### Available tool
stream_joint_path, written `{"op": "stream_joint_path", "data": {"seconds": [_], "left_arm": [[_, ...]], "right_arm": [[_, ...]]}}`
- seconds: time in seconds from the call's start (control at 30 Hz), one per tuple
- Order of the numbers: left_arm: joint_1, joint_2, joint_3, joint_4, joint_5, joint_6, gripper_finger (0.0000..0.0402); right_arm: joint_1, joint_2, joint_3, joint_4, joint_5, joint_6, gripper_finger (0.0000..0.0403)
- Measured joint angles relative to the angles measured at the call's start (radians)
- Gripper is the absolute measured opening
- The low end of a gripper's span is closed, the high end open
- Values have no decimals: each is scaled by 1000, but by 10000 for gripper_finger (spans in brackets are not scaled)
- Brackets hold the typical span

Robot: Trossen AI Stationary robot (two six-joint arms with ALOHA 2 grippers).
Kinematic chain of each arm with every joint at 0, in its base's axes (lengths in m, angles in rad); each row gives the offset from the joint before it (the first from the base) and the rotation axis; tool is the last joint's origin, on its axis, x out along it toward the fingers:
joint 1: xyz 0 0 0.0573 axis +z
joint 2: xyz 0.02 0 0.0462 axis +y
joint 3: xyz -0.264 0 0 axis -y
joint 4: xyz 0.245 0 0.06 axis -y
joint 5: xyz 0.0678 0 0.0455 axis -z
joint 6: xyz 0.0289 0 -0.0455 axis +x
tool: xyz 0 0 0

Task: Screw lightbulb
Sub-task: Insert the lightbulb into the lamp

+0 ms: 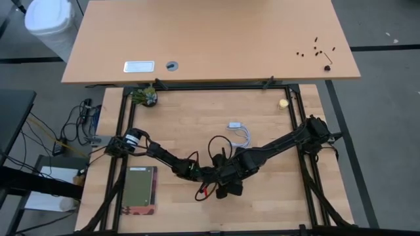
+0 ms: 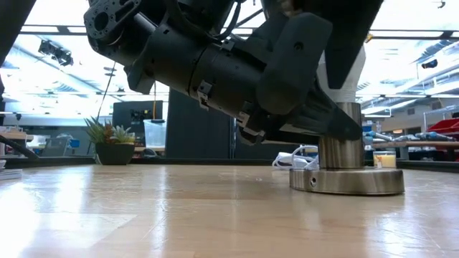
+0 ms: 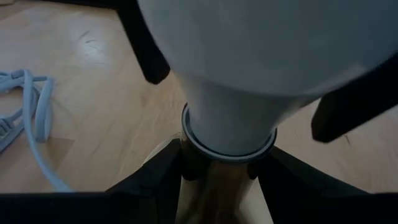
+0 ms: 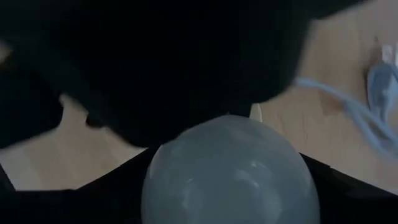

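Observation:
The white frosted lightbulb (image 3: 261,56) stands upright with its neck in the metal socket stem (image 3: 217,186) of a round disc-shaped lamp base (image 2: 348,180) on the wooden table. My left gripper (image 3: 227,180) comes in low and nearly level and is shut on the stem just under the bulb. My right gripper (image 4: 230,193) hangs over the bulb, pointing down, shut on the globe (image 4: 230,168). In the high view both arms (image 1: 223,176) meet near the table's middle front and hide bulb and base. My left gripper pinches the socket stem (image 3: 193,168) between its two fingers, right below the bulb's neck. The fingers come at it almost level and lie across the upright stem. The base stays flat on the table. My right gripper holds the bulb's globe (image 3: 180,62) between its two fingers (image 3: 146,50), one on each side. The fingers come from above, pointing down. The bulb stands upright, its neck in the socket.
A white cord (image 1: 241,134) lies coiled just beyond the base. A green-covered book (image 1: 140,190) lies at the front left, a small potted plant (image 1: 146,97) at the far left, a small yellowish candle in a glass jar at the far right.

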Motion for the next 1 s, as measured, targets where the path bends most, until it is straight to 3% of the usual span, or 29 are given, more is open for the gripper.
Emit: {"op": "stream_joint_path", "data": {"seconds": [0.37, 0.53, 0.73, 1.0], "left_arm": [[1, 0, -1, 7, -45, -35, 189], [2, 0, -1, 6, -48, -51, 189], [-1, 0, -1, 5, -51, -40, 189], [-6, -1, 0, -8, -56, -24, 189]], "right_arm": [[-2, 0, 0, -16, 63, 437, 279], [0, 0, 0, -20, 70, 531, 281], [0, -1, 0, -16, 73, 502, 282], [0, -2, 22, -15, 33, 206, 322]]}}
